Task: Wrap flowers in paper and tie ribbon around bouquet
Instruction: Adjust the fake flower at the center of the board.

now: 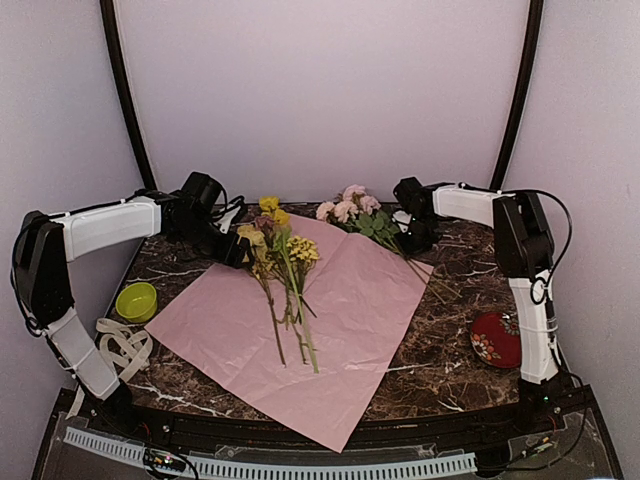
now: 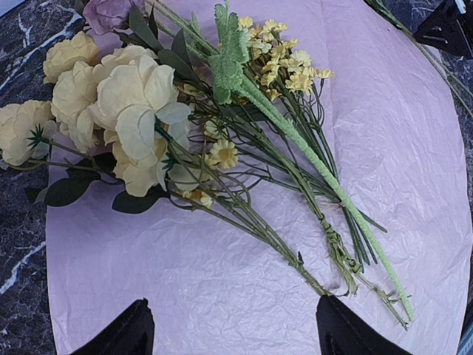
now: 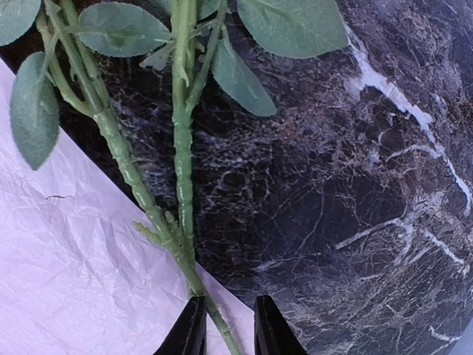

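White-shelled arms carry black joints, black fingers, seemingly black cables.

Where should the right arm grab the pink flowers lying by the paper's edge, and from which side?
Grip the bare lower stems of the pink flowers, below the leaves, coming straight down from above with the jaws either side. They lie flat on the table, thin and stiff-looking; blooms and leaves would probably crush or slip. The right gripper straddles one stem there.

Yellow flowers flat on lilac paper; cream ribbon loose beside.
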Action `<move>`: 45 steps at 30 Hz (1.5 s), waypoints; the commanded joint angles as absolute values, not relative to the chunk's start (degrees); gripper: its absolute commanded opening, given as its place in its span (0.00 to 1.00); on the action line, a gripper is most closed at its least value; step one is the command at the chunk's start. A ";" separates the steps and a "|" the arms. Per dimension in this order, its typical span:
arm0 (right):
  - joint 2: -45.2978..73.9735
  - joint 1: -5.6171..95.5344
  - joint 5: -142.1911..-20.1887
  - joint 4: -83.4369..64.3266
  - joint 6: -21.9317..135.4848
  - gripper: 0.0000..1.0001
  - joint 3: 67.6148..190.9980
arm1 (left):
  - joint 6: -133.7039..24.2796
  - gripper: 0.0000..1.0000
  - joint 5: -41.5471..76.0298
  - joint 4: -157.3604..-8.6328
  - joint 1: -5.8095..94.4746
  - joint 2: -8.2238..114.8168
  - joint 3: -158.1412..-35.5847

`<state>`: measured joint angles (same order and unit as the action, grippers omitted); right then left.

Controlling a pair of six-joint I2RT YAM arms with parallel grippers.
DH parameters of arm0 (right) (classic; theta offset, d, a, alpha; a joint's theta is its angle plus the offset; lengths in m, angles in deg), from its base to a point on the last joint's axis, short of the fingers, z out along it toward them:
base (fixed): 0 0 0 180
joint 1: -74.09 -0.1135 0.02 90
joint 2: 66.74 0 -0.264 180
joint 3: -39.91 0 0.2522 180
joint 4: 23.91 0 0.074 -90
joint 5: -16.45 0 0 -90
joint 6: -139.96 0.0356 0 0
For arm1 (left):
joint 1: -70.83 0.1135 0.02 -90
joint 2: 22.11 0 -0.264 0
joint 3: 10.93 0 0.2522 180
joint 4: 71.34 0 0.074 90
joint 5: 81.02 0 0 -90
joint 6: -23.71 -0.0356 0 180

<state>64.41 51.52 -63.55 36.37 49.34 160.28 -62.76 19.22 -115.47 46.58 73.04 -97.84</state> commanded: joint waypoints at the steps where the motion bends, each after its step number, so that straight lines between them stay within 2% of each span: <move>1: 65.48 52.00 -62.72 37.02 48.82 0.23 161.90 | -63.66 0.78 19.26 -116.96 46.91 72.64 -99.36; 14: 64.44 55.54 -61.24 37.20 50.48 0.22 160.19 | -63.66 0.78 19.28 -117.04 46.86 72.79 -99.38; 33: 60.74 57.58 -73.57 37.89 49.00 0.27 153.86 | -63.57 0.78 19.52 -117.11 46.87 72.46 -99.49; 36: 61.12 57.69 -72.31 37.46 48.82 0.24 153.60 | -63.57 0.78 19.53 -117.09 46.87 72.29 -99.41; 41: 61.35 58.35 -73.54 38.12 49.13 0.09 155.01 | -63.61 0.78 19.35 -117.15 46.85 72.28 -99.37; 45: 59.43 58.32 -73.55 38.26 49.52 0.08 154.86 | -63.57 0.78 19.48 -117.12 46.87 72.29 -99.32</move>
<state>61.57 57.77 -72.75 36.44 48.71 154.79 -62.91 19.20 -115.62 46.58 73.04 -97.86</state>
